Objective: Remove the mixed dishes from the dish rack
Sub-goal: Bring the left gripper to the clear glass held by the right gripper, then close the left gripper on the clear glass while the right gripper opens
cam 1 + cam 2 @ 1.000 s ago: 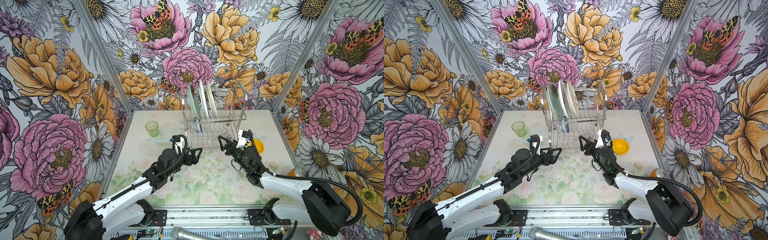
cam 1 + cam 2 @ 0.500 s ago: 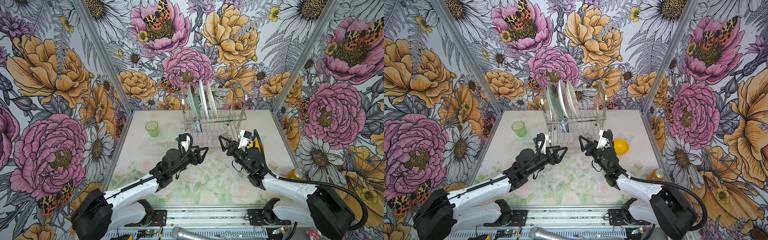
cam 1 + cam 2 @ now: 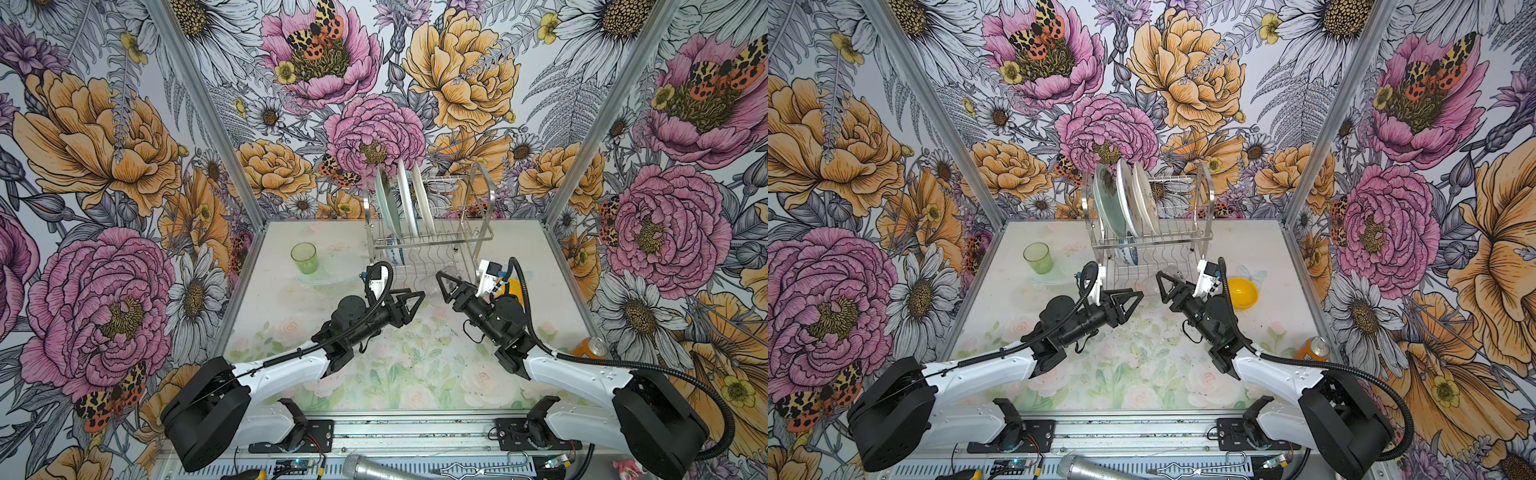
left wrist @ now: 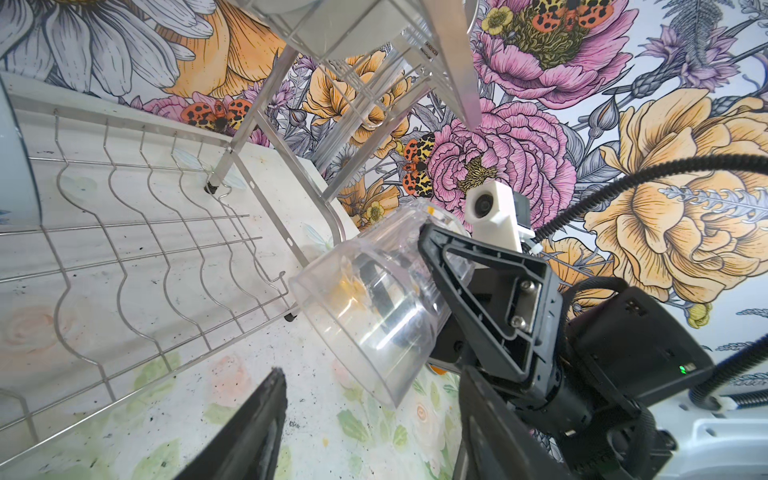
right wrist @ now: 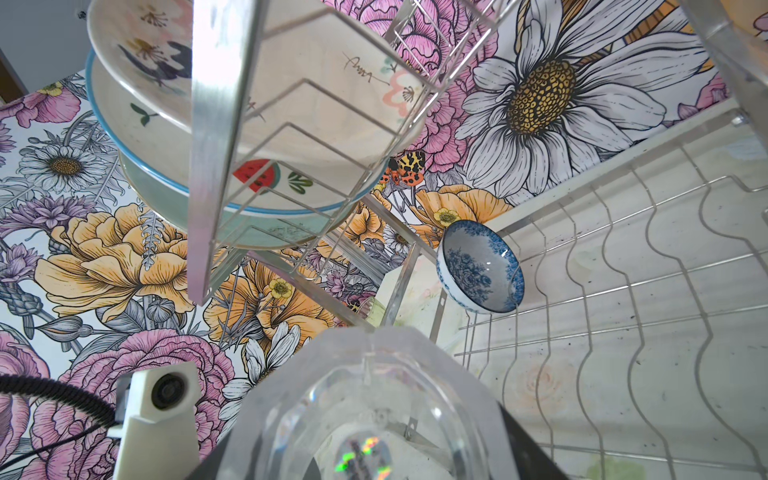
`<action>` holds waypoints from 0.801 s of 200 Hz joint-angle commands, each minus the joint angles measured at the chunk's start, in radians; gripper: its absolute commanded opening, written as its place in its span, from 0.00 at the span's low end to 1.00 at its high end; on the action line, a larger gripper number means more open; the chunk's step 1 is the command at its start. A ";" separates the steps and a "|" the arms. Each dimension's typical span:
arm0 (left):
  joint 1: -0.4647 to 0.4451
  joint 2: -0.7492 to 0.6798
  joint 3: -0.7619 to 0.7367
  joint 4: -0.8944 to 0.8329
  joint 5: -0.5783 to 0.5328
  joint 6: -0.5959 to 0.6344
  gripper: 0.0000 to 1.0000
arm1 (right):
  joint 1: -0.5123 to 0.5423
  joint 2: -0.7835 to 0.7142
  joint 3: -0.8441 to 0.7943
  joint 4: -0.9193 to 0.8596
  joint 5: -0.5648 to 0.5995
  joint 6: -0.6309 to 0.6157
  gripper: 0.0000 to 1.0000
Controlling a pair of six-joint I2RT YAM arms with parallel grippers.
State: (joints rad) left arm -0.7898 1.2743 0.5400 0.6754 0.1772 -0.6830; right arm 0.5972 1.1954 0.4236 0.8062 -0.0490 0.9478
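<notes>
Clear cup [image 4: 374, 307], the dish being unloaded, is clamped sideways in the right gripper [image 3: 441, 282] just off the rack's [image 3: 432, 240] front right corner, the left gripper [image 3: 417, 298] is near with fingers apart and empty, and the cup probably goes to the left gripper next.

White arm links [image 3: 286, 370], black joints [image 3: 352, 308], ribbed black cables [image 4: 644, 175]

No legible text; handwritten scrawl [image 5: 357, 72] on cream plate [image 5: 316, 45] unreadable
</notes>
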 commanded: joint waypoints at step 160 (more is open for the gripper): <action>-0.005 0.162 0.055 0.343 0.104 -0.123 0.48 | 0.007 0.068 0.073 0.128 -0.073 0.087 0.54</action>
State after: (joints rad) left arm -0.7898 1.4372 0.5758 0.9516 0.2565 -0.8024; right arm 0.5972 1.2533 0.4633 0.8719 -0.1028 1.0149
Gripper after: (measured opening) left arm 0.482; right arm 0.724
